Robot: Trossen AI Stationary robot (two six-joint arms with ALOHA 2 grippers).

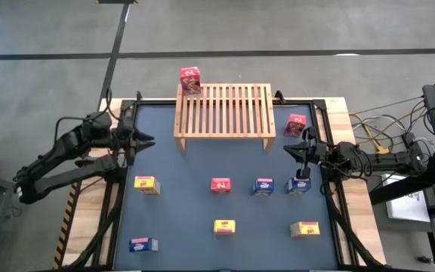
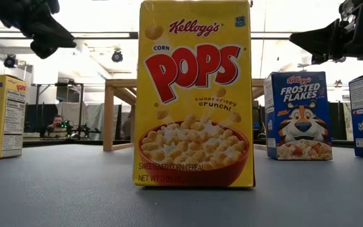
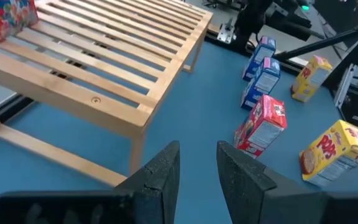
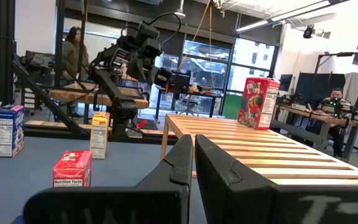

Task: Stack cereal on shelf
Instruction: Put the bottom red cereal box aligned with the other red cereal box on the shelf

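Note:
The shelf (image 1: 223, 112) stands at the table's far middle on its short legs. One red cereal box (image 1: 191, 79) stands upright on its far left corner, also seen in the left wrist view (image 3: 5, 15). A second red box (image 1: 296, 125) stands on the table just right of the shelf. Several more boxes, red (image 1: 220, 185), blue (image 1: 263, 186) and yellow (image 1: 224, 226), stand scattered on the near half. My left gripper (image 1: 143, 140) hovers left of the shelf, open and empty (image 3: 197, 152). My right gripper (image 1: 297, 151) hovers right of the shelf, shut and empty (image 4: 193, 146).
The dark table mat is framed by black rails (image 1: 123, 196) on a wooden base. Cables and equipment (image 1: 399, 140) lie past the right edge. In the low view a yellow box (image 2: 195, 94) stands close in front, with blue boxes (image 2: 298, 115) to its right. People sit in the room behind.

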